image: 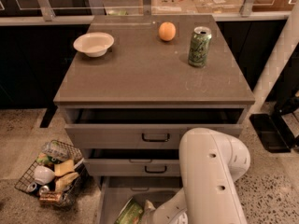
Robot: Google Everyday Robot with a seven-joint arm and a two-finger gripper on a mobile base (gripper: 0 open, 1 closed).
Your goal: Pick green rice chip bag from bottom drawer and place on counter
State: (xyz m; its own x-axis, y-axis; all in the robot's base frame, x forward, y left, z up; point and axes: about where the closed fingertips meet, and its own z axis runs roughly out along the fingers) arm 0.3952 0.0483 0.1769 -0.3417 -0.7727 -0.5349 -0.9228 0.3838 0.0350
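The green rice chip bag (pixel 129 213) lies in the open bottom drawer (pixel 116 194), at the lower edge of the camera view, partly cut off by the frame. My white arm (pixel 211 176) bends down into the drawer from the right. My gripper (pixel 148 211) sits right beside the bag on its right, touching or nearly touching it. The grey-brown counter (pixel 145 71) is the cabinet top above.
On the counter stand a white bowl (pixel 93 43), an orange (pixel 167 31) and a green drink can (pixel 199 46). The two upper drawers are slightly open. A wire basket (pixel 51 172) of items sits on the floor left of the cabinet.
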